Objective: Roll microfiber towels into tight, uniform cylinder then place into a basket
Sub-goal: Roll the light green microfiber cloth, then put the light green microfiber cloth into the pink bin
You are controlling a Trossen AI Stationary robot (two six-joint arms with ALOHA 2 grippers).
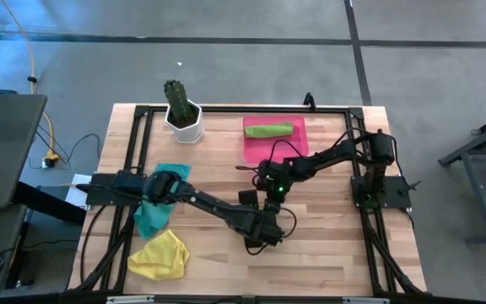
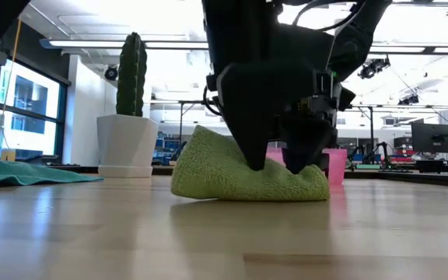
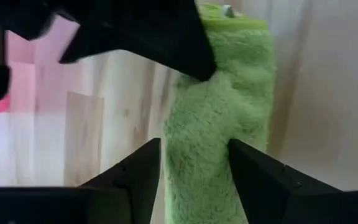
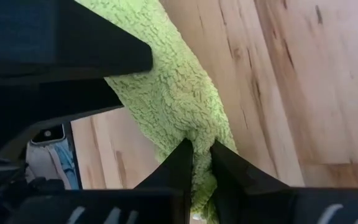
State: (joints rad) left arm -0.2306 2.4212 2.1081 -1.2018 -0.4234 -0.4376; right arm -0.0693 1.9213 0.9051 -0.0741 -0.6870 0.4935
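the microfiber towels are spread about my table: one lime green towel (image 2: 239, 175) lies rolled up on the bare wood near the middle, and both my grippers are down on it. in the low view it sits as a lumpy roll, thicker at one end, flat on the table top. my left gripper (image 3: 194, 168) has its fingers (image 3: 138, 174) parted, one on each side of the roll, so the cloth lies between them; i am not squeezing it there. my right gripper (image 4: 201, 165) is clenched on the same towel, its two fingers nearly together with a fold of green pile pinched between the tips. from above, my left arm reaches out from the left edge across the table, and my right arm comes in from the right edge, so the two grippers meet over the roll, which the arms hide in that view.

the basket (image 1: 298, 139) sits at the far side of the table, right of centre, and a second lime green towel (image 1: 268, 130), already rolled, lies inside it along its far part. the teal towel (image 1: 154, 215) lies loose under my left arm near the left edge, and the yellow towel (image 1: 160, 256) is crumpled just nearer the front. a cactus in a white pot (image 1: 182, 114) stands to the left of the basket.
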